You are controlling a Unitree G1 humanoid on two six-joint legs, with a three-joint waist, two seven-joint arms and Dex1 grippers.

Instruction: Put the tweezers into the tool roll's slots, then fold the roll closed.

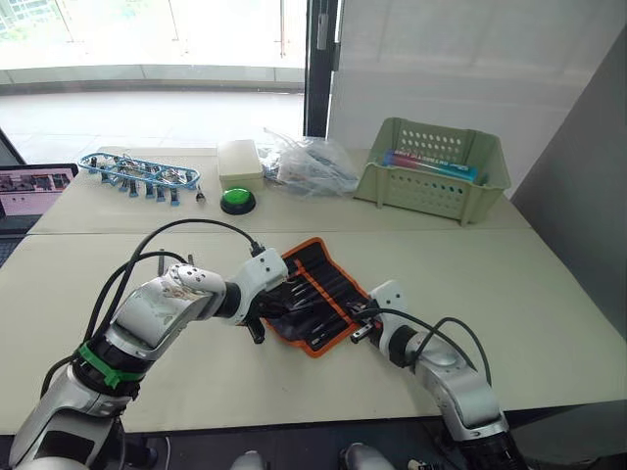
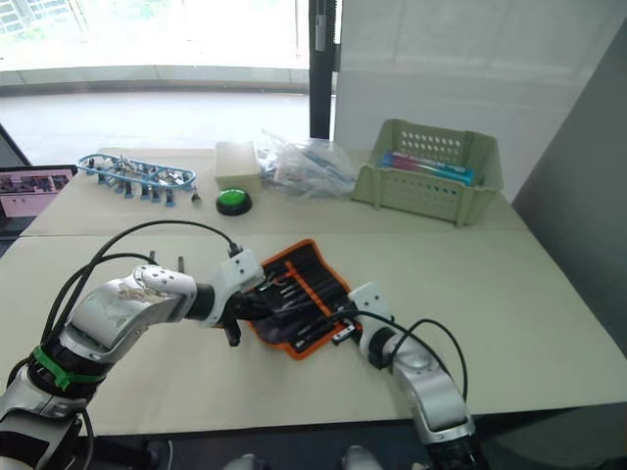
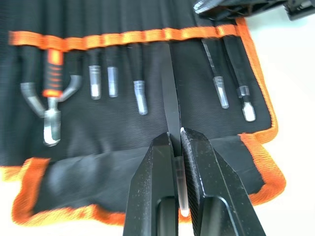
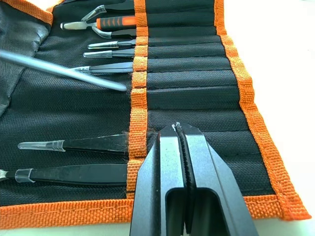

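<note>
Nearest, left gripper (image 3: 175,142): jaws pinched on a slim black metal tweezer (image 3: 172,105), long axis running straight ahead toward an empty slot under the orange band of the black fabric tool roll (image 1: 315,294), open on the counter (image 1: 549,294). Right gripper (image 4: 178,129) nipped onto the roll's slot panel (jaws together). Slot mouth hard to make out.

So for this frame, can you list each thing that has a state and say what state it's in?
Tool roll: unrolled flat on the table, not folded.
Held tweezers: pinched in the left gripper, lying over the slot row; whether the end has entered a slot is unclear.
Slotted tweezers: seated in slots, capped tips sticking out.
Left gripper: shut on the tweezers.
Right gripper: shut, pressing on the roll's slot panel.
Green basket: upright, holding a packet.
</note>
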